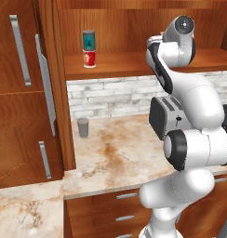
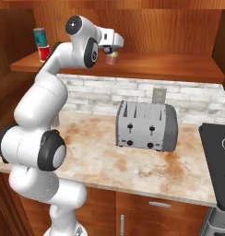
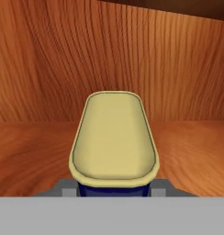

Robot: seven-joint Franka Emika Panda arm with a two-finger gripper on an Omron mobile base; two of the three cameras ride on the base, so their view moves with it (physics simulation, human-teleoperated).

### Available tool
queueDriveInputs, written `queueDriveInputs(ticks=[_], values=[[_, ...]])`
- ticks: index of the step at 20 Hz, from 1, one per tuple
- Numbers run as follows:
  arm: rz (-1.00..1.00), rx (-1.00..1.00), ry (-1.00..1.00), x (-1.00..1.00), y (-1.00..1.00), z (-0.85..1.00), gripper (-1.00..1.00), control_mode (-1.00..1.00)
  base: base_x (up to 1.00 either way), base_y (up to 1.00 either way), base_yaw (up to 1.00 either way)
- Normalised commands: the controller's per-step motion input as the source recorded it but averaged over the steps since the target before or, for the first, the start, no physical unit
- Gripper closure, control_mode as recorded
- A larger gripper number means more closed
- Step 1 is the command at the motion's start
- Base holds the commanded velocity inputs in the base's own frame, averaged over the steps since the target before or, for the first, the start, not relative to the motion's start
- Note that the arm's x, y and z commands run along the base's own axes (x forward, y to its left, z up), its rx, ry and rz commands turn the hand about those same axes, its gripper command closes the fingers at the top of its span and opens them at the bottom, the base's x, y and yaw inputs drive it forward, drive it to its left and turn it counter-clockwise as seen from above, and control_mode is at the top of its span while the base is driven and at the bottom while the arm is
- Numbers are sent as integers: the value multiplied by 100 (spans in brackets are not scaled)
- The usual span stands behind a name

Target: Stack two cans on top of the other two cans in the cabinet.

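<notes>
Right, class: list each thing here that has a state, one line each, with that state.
Teal can: upright, stacked on the red can.
Blue can: held between the jaws, above the shelf.
Gripper: shut on the blue can.
Grey cup: upright on the counter.

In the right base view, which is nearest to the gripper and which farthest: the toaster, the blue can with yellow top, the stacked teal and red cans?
1. Blue can, at the gripper.
2. Teal can on red can, left on the cabinet shelf.
3. Toaster, below on the counter.
</notes>
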Motion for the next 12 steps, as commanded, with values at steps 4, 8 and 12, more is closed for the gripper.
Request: queueDriveInputs(ticks=[4,8,12], values=[[0,3,0,0,-3,-2,100,-100,0,0,0],[0,3,0,-3,-2,0,100,-100,0,0,0],[0,4,0,-2,0,-9,100,-100,0,0,0]])
